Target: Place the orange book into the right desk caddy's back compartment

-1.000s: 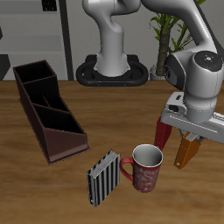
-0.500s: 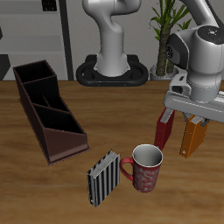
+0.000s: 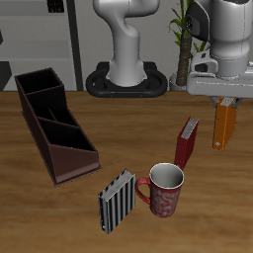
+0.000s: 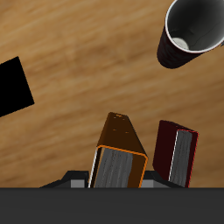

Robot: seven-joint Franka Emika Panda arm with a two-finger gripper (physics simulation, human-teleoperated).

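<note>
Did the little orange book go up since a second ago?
Yes. The thin orange book, held in the gripper, has risen: earlier it hung level with the upright dark red book on the table, now it hangs above it.

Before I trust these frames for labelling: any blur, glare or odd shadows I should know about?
Exterior view: sharp, evenly lit, no visible shadows under the dark brown desk caddy and red patterned mug. Wrist view: crisp, no glare; the small orange-covered book is cut off by the gripper body.
</note>
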